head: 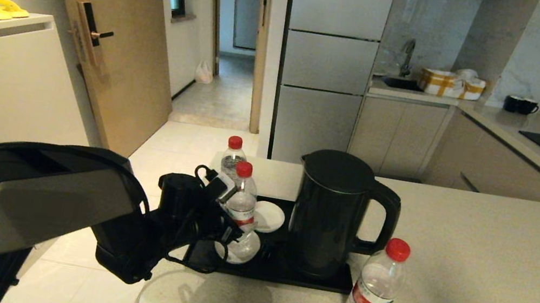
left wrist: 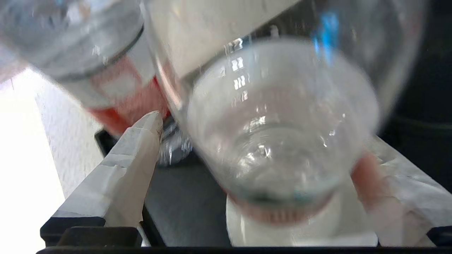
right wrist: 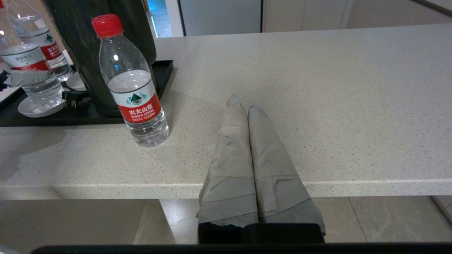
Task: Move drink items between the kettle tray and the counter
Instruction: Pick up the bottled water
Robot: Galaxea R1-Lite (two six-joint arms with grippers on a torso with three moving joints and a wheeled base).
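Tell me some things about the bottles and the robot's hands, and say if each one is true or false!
1. A water bottle stands on the counter beside the kettle tray. True.
2. That bottle has a blue cap. False: the cap is red.
3. The left gripper has its fingers around a bottle over the tray. True: the left wrist view shows a finger on each side of it.
4. The right gripper holds a bottle. False: its fingers are pressed together with nothing between them.
5. The kettle is white. False: it is black.
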